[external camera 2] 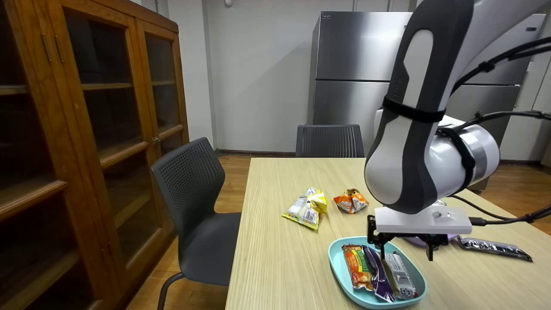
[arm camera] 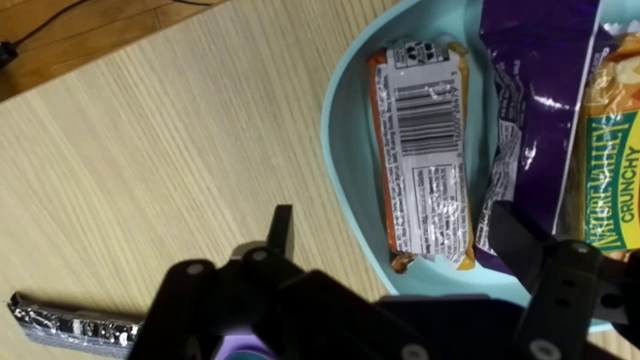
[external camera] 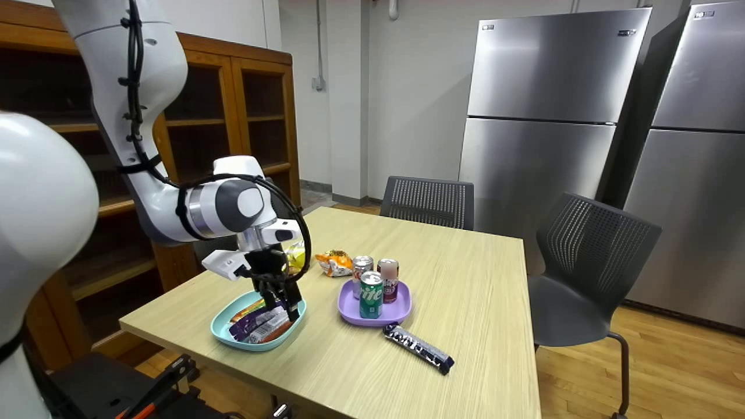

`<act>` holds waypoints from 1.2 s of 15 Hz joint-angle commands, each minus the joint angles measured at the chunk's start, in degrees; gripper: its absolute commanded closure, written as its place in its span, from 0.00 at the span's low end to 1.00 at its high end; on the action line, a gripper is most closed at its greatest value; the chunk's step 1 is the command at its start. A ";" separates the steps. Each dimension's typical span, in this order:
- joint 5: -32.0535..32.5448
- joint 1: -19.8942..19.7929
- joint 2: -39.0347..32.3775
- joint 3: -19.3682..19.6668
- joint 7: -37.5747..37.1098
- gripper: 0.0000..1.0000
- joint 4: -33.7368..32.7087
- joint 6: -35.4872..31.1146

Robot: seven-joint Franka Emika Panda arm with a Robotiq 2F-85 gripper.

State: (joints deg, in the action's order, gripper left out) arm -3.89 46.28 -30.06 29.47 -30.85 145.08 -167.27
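Observation:
My gripper (arm camera: 393,217) stands open over the teal tray (arm camera: 350,145), with nothing gripped between its fingers. In the wrist view, a silver-backed bar with a barcode (arm camera: 425,150) lies in the tray, ahead of the gap between the fingertips. Beside it is a purple-wrapped bar (arm camera: 545,115), partly covered by the right finger (arm camera: 520,240). A Nature Valley bar (arm camera: 610,175) lies beyond that at the frame's edge. In an exterior view the gripper (external camera 2: 406,253) hangs low over the tray's far side; whether a fingertip touches anything there I cannot tell.
Right of the tray, a purple plate (external camera: 346,311) holds a green Sprite can (external camera: 371,297) and two other cans. A dark wrapped bar (external camera: 419,349) lies on the table (external camera: 465,279) near it. An orange snack bag (external camera 2: 351,201) and a yellow one (external camera 2: 308,209) sit behind. Chairs surround the table.

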 commanded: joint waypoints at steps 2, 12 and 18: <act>5.10 -2.82 7.00 2.70 2.41 0.00 3.83 0.87; 20.46 -14.03 17.67 6.02 14.11 0.00 11.57 -4.13; 17.17 -22.52 23.99 5.24 25.93 0.00 16.07 -5.82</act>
State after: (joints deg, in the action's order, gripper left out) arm 14.46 29.08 -11.99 36.31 -11.14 157.63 -172.67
